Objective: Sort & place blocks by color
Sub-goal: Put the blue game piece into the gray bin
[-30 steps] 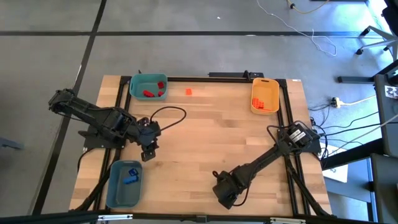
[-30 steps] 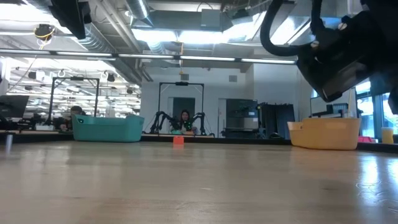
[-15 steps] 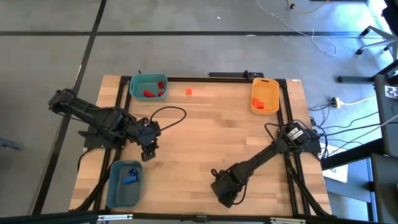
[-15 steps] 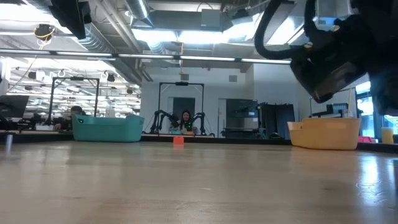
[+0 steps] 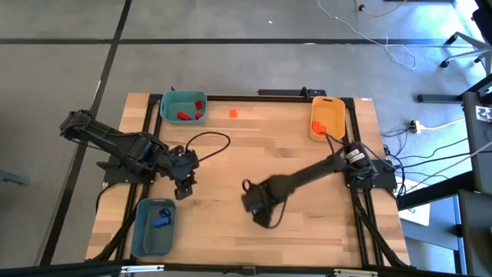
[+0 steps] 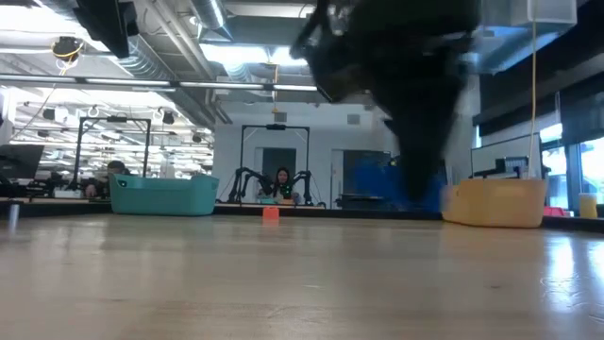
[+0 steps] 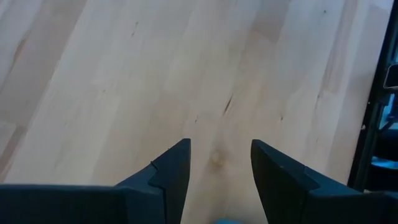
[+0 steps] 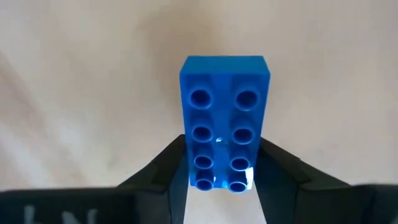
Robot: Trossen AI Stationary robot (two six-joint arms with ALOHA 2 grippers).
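My right gripper (image 5: 257,208) is over the middle of the table, shut on a blue block (image 8: 224,118). In the low view it shows as a dark blur (image 6: 406,94). My left gripper (image 5: 183,188) waits open over bare wood near the table's left side, between the teal bin (image 5: 183,107) and the grey-blue bin (image 5: 153,226); its fingers (image 7: 171,168) stand apart. Red blocks (image 5: 188,115) lie in the teal bin, two blue blocks (image 5: 161,219) in the grey-blue bin and orange blocks (image 5: 321,127) in the yellow-orange bin (image 5: 327,117). One orange block (image 5: 234,114) rests flat on the table near the far edge. My right gripper pinches the blue block between its two fingers (image 8: 168,162), one on each long side, near one end (image 8: 219,174). The rest of the block sticks out past the fingertips, with its studded face toward the wrist camera. In the low view it hangs clear of the table.
Black frame rails (image 5: 150,123) run along the table's left, right and far sides. A cable (image 5: 211,142) loops by the left arm. The wide middle of the wood (image 5: 277,154) is bare. A person (image 6: 281,184) sits far behind the table.
My right arm has swung from near the table's near edge toward the left and the middle of the table, carrying the blue block along. The move is fast, so the arm is blurred in the low view.
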